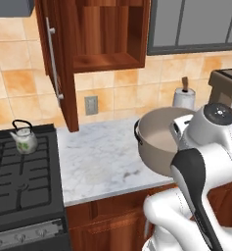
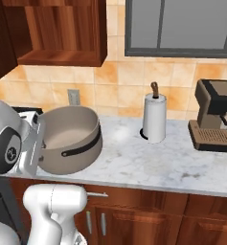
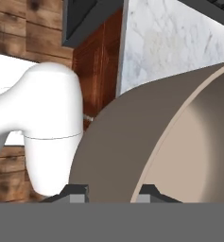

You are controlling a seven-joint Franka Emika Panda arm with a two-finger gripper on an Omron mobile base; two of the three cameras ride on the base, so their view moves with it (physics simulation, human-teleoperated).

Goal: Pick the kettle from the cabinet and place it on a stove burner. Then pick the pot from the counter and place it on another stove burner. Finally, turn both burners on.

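Kettle on a rear range burner, pot tilted at the counter's front edge.

The small silvery-white kettle [image 1: 23,138] with green leafy print and a thin black arched handle stands upright on a back burner [image 1: 19,147] of the black gas range, near its right rear corner. The wide, round taupe-grey metal pot [image 1: 159,139] with a pale inside and dark loop handles sits tilted over the front edge of the white marble counter [image 1: 100,162], its mouth tipped up. The dark reddish-brown wooden wall cabinet [image 1: 105,34] hangs above the counter, its door [image 1: 58,63] swung open, its shelf bare.
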